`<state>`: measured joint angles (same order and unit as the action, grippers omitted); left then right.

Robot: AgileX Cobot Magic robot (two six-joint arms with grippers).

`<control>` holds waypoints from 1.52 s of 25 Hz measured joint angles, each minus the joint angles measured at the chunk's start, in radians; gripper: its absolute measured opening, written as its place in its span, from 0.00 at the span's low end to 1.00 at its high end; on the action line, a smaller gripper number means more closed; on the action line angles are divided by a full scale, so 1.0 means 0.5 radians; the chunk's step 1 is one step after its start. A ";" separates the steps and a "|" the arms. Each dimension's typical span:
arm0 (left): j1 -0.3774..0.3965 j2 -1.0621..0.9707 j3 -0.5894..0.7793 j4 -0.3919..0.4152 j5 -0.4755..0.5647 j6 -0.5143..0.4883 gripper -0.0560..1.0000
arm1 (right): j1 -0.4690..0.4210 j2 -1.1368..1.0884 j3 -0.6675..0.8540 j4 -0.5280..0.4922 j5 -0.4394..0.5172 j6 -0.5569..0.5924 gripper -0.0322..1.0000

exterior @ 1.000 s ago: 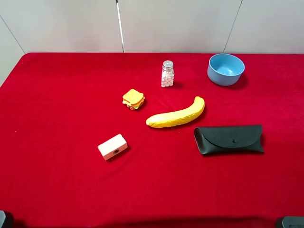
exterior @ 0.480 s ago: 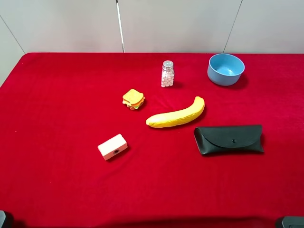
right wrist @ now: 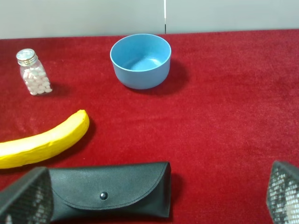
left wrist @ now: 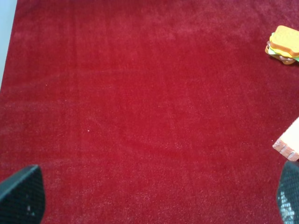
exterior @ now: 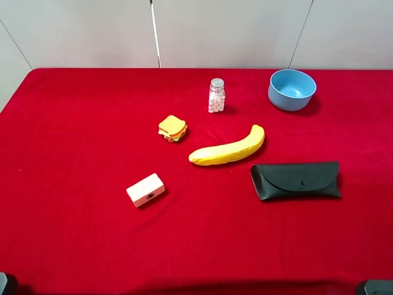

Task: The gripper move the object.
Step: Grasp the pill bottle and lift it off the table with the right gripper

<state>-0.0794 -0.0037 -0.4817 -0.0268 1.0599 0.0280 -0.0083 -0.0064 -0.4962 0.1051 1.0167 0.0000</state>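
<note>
Left gripper (left wrist: 154, 196): jaws wide apart and holding nothing; two dark rounded fingertips (left wrist: 21, 196) show over bare red cloth.
Right gripper (right wrist: 154, 193): jaws wide apart and holding nothing; its fingertips (right wrist: 25, 198) have a mesh-like grey-black texture.
Arm pose: both grippers hang at the near side of the worktop and look across it toward the far side. The high view shows only a dark piece at each near corner.
Worktop (exterior: 73, 153): one, covered in red, velvety cloth.
Glasses case (exterior: 295, 180): one, black, smooth and leather-like, a long flat pouch with a curved flap and a snap. It lies near right.
Banana (exterior: 228, 149): one, yellow, matte and curved, just beyond the case.
Object (exterior: 216, 96): one small clear glass shaker bottle with a silver cap and white-pink pellets inside. It stands upright at the far middle, left of the bowl, beyond the banana, and well apart from both grippers.
Bowl (exterior: 291, 90): one, light blue, round and smooth, at the far right.
Toy sandwich (exterior: 172, 128): one, in orange and yellow layers, left of the banana.
Block (exterior: 145, 190): one, cream and rectangular with a small dark hole, near left of centre.
</note>
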 joint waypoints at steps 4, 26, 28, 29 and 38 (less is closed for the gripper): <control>0.000 0.000 0.000 0.000 0.000 0.000 0.99 | 0.000 0.000 0.000 0.000 0.000 0.000 0.70; 0.000 0.000 0.000 0.000 0.000 0.000 0.99 | 0.000 0.000 -0.012 0.084 -0.060 -0.081 0.70; 0.000 0.000 0.000 0.000 0.000 0.000 0.99 | 0.000 0.044 -0.026 0.116 -0.142 -0.091 0.70; 0.000 0.000 0.000 0.000 0.000 0.000 0.99 | 0.000 0.077 -0.026 0.130 -0.187 -0.102 0.70; 0.000 0.000 0.000 0.000 0.000 0.000 0.99 | 0.000 0.637 -0.026 0.402 -0.577 -0.446 0.70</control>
<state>-0.0794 -0.0037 -0.4817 -0.0268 1.0599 0.0280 -0.0083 0.3118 -0.5090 0.3062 0.7280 -0.2230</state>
